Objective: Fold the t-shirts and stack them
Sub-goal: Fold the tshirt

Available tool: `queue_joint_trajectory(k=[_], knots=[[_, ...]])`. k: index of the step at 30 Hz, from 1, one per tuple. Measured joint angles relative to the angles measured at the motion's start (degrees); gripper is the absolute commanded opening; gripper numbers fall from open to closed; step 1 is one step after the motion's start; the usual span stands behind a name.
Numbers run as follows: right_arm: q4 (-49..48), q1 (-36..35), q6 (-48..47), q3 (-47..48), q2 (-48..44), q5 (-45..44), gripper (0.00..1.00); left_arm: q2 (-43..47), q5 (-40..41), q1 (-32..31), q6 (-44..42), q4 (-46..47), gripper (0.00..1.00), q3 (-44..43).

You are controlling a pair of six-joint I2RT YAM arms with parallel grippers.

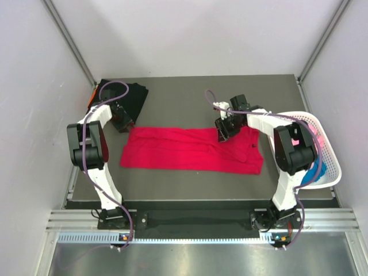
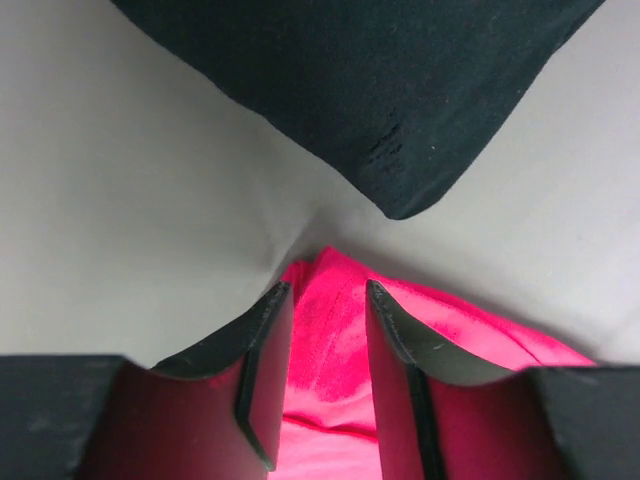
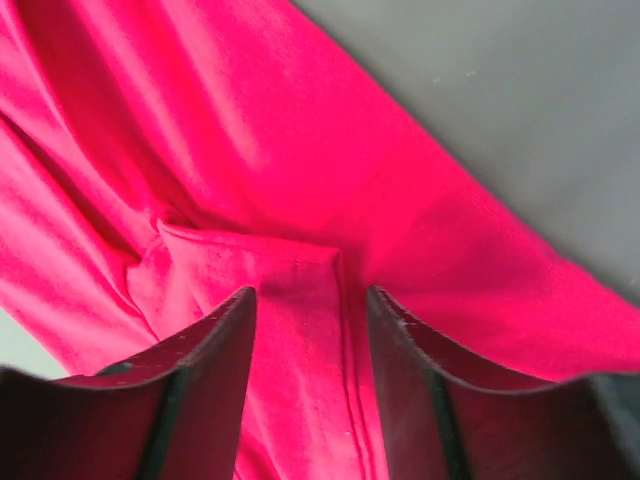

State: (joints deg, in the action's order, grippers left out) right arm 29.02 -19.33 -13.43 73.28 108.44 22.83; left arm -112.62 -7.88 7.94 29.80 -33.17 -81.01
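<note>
A bright red t-shirt (image 1: 184, 150) lies as a long flat strip across the middle of the table. My left gripper (image 1: 122, 122) is at its far left corner. In the left wrist view the gripper (image 2: 328, 290) is open, its fingers astride the red corner (image 2: 335, 325). My right gripper (image 1: 223, 134) is on the shirt's far edge toward the right. In the right wrist view it (image 3: 312, 292) is open, its fingers pressed down either side of a hemmed flap of the red cloth (image 3: 300, 150). A black t-shirt (image 1: 133, 96) lies folded at the back left, and it also shows in the left wrist view (image 2: 370, 90).
An orange cloth (image 1: 92, 102) peeks out from under the black shirt's left side. A white lattice basket (image 1: 323, 132) stands at the right edge with pink (image 1: 315, 141) and blue (image 1: 316, 170) cloth in it. The dark grey table (image 1: 190, 98) has white walls around it.
</note>
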Motion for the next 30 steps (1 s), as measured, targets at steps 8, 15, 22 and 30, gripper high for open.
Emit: queue_joint_trajectory(k=[8, 15, 22, 30], knots=[[-1.53, -1.33, -0.09, 0.0, -0.11, -0.46, 0.05, -1.44, -0.42, -0.63, -1.14, 0.26, 0.11, -0.76], [-2.19, -1.7, 0.11, -0.24, -3.43, -0.85, 0.0, -1.57, 0.0, -1.2, -2.16, -0.13, 0.0, -2.38], [-3.3, -3.17, 0.13, -1.44, -6.71, -1.33, 0.0, -1.57, 1.16, -2.08, -3.98, -0.24, 0.0, -4.35], [-3.39, -3.89, 0.59, -4.57, -8.02, -3.5, 0.0, -0.92, 2.84, -2.89, -7.34, -0.17, 0.0, -4.52]])
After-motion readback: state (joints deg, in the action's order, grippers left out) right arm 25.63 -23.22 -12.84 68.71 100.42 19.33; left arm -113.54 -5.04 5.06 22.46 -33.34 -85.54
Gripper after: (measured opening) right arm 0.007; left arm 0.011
